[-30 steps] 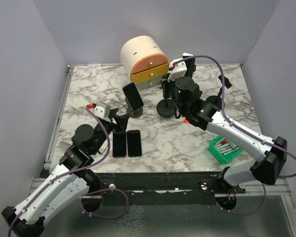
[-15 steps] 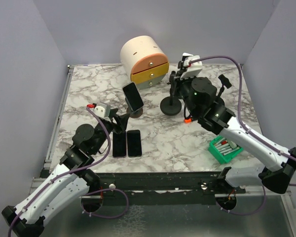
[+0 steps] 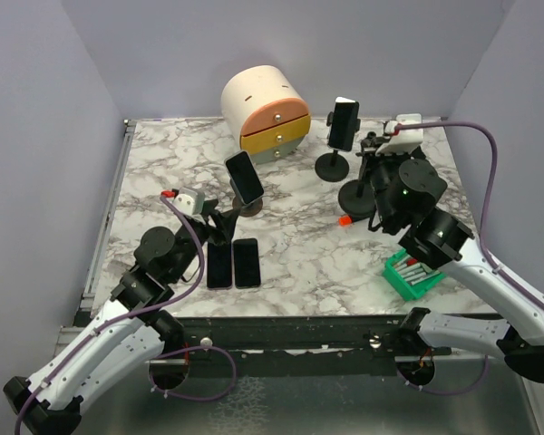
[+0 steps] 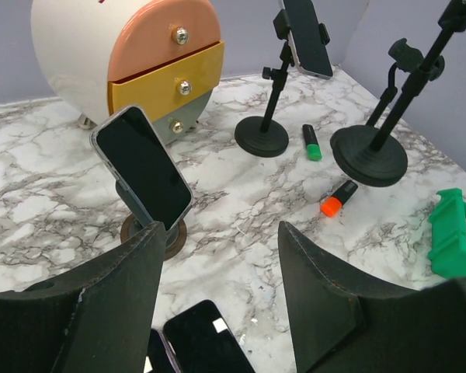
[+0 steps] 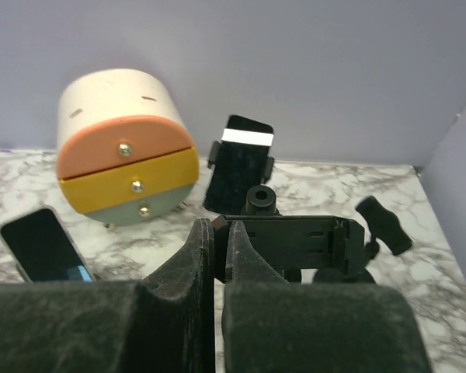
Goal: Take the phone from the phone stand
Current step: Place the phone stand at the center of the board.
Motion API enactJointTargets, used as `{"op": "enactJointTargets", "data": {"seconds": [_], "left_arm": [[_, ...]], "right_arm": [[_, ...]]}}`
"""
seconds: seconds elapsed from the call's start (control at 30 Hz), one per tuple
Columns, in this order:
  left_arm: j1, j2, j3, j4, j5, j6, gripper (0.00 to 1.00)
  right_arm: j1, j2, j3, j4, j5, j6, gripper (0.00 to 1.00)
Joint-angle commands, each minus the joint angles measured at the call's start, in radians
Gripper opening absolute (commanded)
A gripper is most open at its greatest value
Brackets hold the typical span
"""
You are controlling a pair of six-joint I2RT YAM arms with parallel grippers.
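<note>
Just in front of the cream drawer unit (image 3: 265,111), a dark phone (image 3: 244,176) leans back, tilted, in a low round stand (image 3: 252,207) on the marble worktop (image 3: 326,254); two more phones (image 3: 233,264) lie flat side by side nearer the arms. The left tool (image 4: 220,233) hovers over those flat phones with its jaws wide, holding nothing, the leaning phone beyond the tip of its left finger in the left wrist view. Farther right, a second phone (image 3: 344,123) sits clamped upright on a tall stand (image 3: 333,167); beside it, the right tool (image 5: 220,233) is pinched tight on the clamp end of an empty stand (image 3: 356,194); an orange-capped marker (image 3: 344,220) lies by that base; a green bin (image 3: 412,275) sits near the right front edge.
</note>
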State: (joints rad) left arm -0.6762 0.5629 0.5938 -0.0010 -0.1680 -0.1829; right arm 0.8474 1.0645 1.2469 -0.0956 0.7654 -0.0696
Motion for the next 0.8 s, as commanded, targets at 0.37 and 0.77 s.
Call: {"op": "enactJointTargets", "data": {"seconds": [0.37,0.77], "left_arm": [[0.000,-0.005,-0.009,0.010,0.056,-0.024,0.61],[0.000,-0.003,-0.011,0.015,0.069,-0.030,0.61]], "right_arm": [[-0.252,-0.114,-0.157,-0.048,0.024,0.066,0.00],[-0.406,-0.121,-0.299,0.066,0.093,0.169,0.00]]}}
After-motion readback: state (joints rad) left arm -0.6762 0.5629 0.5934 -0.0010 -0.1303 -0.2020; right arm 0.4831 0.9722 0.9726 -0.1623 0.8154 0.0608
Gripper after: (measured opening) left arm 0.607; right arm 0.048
